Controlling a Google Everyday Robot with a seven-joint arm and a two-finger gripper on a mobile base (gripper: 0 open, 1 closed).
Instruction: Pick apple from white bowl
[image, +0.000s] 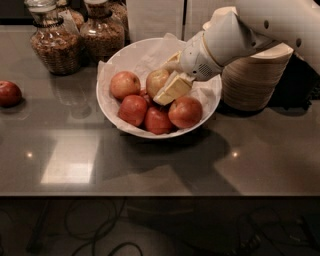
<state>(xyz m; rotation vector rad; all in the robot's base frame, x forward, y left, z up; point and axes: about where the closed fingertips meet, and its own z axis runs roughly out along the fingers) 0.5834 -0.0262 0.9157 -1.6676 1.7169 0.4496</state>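
Observation:
The white bowl (115, 62), lined with crinkled white paper, stands at the middle of the grey table. It holds several apples. The apple (154, 80), pale yellow-green, lies near the bowl's middle, with redder apples to its left (124, 84) and in front (184, 111). My gripper (164, 78) reaches in from the upper right. One cream finger (173, 88) lies across the front right of the apple and the other finger (171, 58) is behind it. The fingers are closed against the apple, which still rests in the bowl.
A lone dark red apple (9, 93) lies at the table's left edge. Two glass jars (50, 45) (102, 31) stand behind the bowl on the left. A stack of beige disposable bowls (252, 77) stands right of the bowl, under my arm.

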